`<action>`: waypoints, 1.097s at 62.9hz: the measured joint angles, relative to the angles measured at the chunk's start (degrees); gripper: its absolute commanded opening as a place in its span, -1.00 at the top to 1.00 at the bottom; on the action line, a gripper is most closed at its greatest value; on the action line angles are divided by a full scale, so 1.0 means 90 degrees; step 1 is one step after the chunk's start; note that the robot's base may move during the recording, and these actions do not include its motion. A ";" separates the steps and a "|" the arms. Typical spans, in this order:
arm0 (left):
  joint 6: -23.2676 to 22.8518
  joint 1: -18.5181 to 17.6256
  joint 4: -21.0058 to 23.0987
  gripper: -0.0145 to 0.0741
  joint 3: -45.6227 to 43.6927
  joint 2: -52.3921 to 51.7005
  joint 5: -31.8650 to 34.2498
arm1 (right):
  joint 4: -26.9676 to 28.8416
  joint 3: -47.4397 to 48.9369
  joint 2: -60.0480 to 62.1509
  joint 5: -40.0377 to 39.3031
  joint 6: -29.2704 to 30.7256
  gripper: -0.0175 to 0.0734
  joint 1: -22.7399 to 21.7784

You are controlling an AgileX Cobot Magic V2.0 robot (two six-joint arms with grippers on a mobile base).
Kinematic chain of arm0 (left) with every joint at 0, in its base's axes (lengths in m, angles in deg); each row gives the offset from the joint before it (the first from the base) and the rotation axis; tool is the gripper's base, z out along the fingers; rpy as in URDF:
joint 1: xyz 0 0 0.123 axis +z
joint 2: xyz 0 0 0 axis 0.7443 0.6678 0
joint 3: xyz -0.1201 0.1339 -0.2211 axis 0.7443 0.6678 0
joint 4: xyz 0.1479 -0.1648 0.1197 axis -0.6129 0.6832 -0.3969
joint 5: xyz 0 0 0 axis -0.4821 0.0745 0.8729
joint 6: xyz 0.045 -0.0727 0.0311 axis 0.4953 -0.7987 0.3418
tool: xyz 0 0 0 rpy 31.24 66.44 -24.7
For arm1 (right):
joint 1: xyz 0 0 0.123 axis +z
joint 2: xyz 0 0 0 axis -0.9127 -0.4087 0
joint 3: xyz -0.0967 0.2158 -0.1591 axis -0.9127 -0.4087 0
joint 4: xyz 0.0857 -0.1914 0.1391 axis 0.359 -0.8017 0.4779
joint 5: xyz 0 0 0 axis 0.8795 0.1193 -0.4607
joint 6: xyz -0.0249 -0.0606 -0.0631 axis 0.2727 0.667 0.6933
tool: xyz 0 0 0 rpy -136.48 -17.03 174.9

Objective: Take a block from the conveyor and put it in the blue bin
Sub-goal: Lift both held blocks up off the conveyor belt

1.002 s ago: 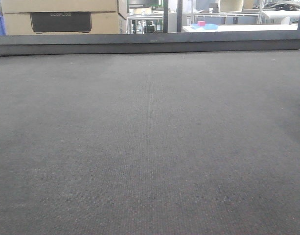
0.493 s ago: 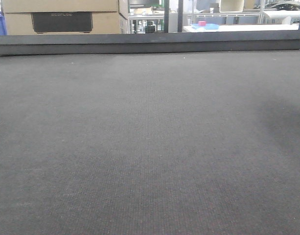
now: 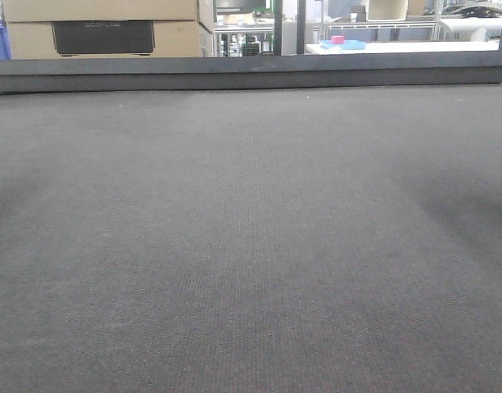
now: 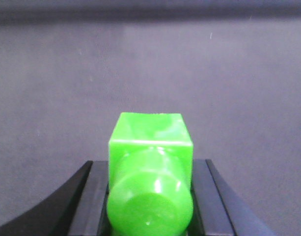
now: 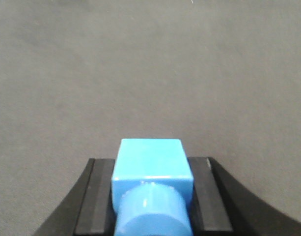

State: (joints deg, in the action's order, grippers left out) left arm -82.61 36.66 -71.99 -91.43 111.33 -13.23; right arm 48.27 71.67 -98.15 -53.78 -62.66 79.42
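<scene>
conveyor (image 3: 251, 246) | dark grey woven belt | dark raised rail (image 3: 251, 72) along far edge | soft shadows both sides

The conveyor (image 3: 251, 246) is seen as a matt, dark grey belt of fine, slightly rough weave, edged by a smooth, dull rail (image 3: 251, 72). The green block (image 4: 150, 135) is shown in glossy plastic with bright highlights, the blue block (image 5: 150, 155) in smooth plastic of softer sheen. A matt black finish is seen on the left pincer (image 4: 150, 169) and the right pincer (image 5: 151, 167).
</scene>
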 measured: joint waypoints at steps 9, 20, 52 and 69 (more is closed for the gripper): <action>-0.0011 0.0000 0.0000 0.92 0.0624 -0.0858 0.0182 | 0.0000 -0.0969 0.0783 -0.0835 0.0000 0.98 0.0205; -0.0011 0.0000 -0.0156 0.92 0.1400 -0.1922 0.0385 | 0.0000 -0.1601 0.1706 -0.1420 0.0000 0.98 0.0247; -0.0011 0.0000 -0.0129 0.92 0.1511 -0.2502 0.0663 | -0.0105 -0.1630 0.2767 -0.2045 0.0000 0.98 0.0247; -0.0011 0.0000 0.0000 0.92 0.1448 -0.2839 0.0757 | -0.0220 -0.1630 0.3412 -0.1550 0.0012 0.98 0.0247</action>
State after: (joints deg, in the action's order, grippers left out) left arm -82.71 36.66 -71.99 -78.40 85.78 -6.42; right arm 46.30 57.00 -67.44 -67.74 -62.55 81.65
